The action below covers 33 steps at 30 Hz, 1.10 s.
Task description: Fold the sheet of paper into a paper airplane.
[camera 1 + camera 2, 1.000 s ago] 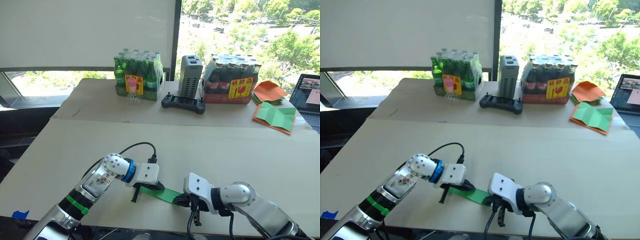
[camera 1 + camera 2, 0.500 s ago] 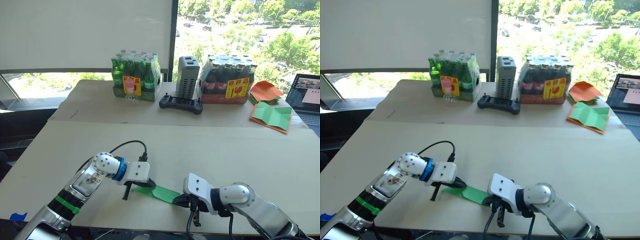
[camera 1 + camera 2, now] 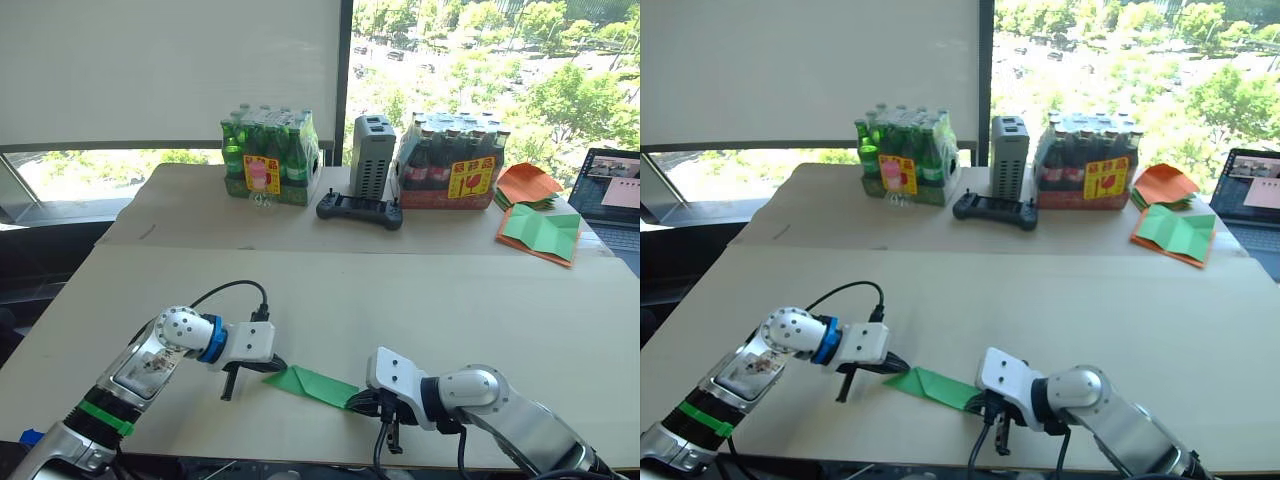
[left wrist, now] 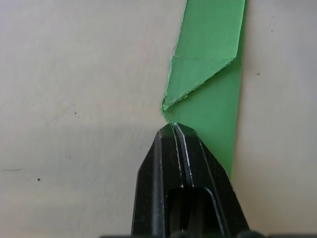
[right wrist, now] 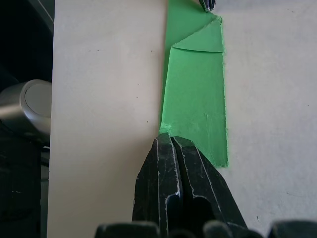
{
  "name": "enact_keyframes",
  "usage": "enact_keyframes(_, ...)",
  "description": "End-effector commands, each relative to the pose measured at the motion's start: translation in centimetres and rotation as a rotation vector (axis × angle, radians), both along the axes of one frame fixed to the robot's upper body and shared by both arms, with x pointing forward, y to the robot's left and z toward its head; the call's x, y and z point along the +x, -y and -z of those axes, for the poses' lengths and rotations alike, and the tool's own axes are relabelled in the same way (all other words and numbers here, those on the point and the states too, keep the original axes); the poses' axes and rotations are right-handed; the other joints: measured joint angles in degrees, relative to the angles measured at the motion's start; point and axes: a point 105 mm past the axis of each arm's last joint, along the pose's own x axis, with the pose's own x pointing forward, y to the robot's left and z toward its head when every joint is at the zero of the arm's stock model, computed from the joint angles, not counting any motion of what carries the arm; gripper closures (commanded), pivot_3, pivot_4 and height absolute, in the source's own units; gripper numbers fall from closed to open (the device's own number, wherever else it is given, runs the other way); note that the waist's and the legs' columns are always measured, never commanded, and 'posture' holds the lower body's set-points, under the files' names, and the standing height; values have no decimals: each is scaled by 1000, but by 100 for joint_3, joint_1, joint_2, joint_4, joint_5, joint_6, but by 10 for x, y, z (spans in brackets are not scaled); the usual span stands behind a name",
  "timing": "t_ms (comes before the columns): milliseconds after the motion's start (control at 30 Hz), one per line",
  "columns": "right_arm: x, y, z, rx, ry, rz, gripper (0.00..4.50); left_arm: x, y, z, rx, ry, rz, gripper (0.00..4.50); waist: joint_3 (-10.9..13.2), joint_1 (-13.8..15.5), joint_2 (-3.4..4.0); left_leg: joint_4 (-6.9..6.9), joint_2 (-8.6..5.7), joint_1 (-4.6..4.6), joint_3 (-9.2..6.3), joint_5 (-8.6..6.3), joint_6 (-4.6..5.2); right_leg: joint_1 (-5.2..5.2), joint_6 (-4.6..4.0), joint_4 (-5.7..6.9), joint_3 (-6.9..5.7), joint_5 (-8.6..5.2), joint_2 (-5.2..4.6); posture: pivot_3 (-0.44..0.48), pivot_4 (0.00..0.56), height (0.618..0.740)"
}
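Observation:
The sheet of paper is a narrow bright green wedge with folded flaps, lying flat near the table's front edge. Its point faces my left gripper. That gripper is shut, and in the left wrist view its fingertips touch the pointed end of the paper. My right gripper is shut too, its tips resting on the wedge's blunt end. The paper runs under the right fingertips rather than between them.
At the back stand a pack of green bottles, a grey box, a black controller and a pack of dark bottles. Orange papers, a green creased sheet and a laptop lie far right.
My left gripper has slid to the left along the paper, from over its middle to its pointed end. The right gripper has stayed on the other end.

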Motion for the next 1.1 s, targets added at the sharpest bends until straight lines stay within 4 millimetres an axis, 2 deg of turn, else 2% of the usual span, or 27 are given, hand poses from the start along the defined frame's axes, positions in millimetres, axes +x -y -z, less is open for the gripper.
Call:
enact_keyframes(33, 0, 6, 11, -32, -45, 29, 4456, 3, -19, 5, 21, -26, -105, 4500, 0, -3, 0, 0, 0, 0, 0, 0, 0, -1, 0, 0, 0, 0, 0, 0, 150, 675)
enact_keyframes(167, 0, -3, -8, 59, 0, 8, 4456, 3, -23, -14, -89, -29, -179, 4500, 6, -39, -3, 0, 2, -19, -1, 4, -6, -11, -2, 4, 1, 1, 5, 0, 150, 675)
enact_keyframes(300, -3, -9, -38, 176, 69, -16, 4456, 0, -32, -52, -288, -34, -313, 4500, 39, -41, -1, 7, 1, -67, -4, 26, -44, -49, -3, 11, 1, 2, 5, 0, 150, 675)
enact_keyframes(400, -6, -9, -60, 263, 97, -8, 4456, -10, -37, -72, -430, -67, -387, 4500, 68, -39, -2, 9, -1, -74, -8, 28, -47, -52, -4, 7, -3, 2, 3, 0, 150, 675)
enact_keyframes(467, -5, -7, -75, 318, 138, 2, 4456, -26, -36, -75, -485, -137, -404, 4500, 73, -53, -3, 7, -1, -74, -8, 26, -45, -50, -3, 2, -3, 2, 3, 0, 150, 675)
enact_keyframes(600, -16, -5, -85, 364, 114, -22, 3276, -43, -37, -69, -491, -205, -443, 3358, 82, -32, -3, 7, 0, -72, -6, 23, -41, -45, -4, -6, -4, 2, 2, 0, 150, 675)
enact_keyframes(767, -31, -4, -85, 365, 60, -72, 1565, -50, -32, -68, -514, -238, -458, 1685, 89, 30, -4, 9, 0, -74, -3, 22, -38, -42, -5, -5, -3, 1, -1, 0, 150, 675)
enact_keyframes(900, -36, -6, -63, 300, -23, -71, 151, -54, -27, -65, -522, -245, -462, 292, 89, 35, -4, 8, 1, -69, 0, 20, -37, -39, -5, -5, -2, 2, -2, 0, 150, 675)
enact_keyframes(933, -36, -7, -59, 300, -42, -70, 0, -56, -25, -66, -534, -248, -458, 24, 90, 27, -5, 6, 2, -70, 1, 21, -37, -41, -6, -5, -1, 2, -1, 0, 150, 675)
enact_keyframes(1100, -28, -11, -47, 296, -77, -47, 0, -59, -22, -66, -533, -256, -451, 24, 91, 31, -6, 8, 1, -71, 4, 22, -39, -41, -7, -5, 1, 1, -5, 0, 150, 675)
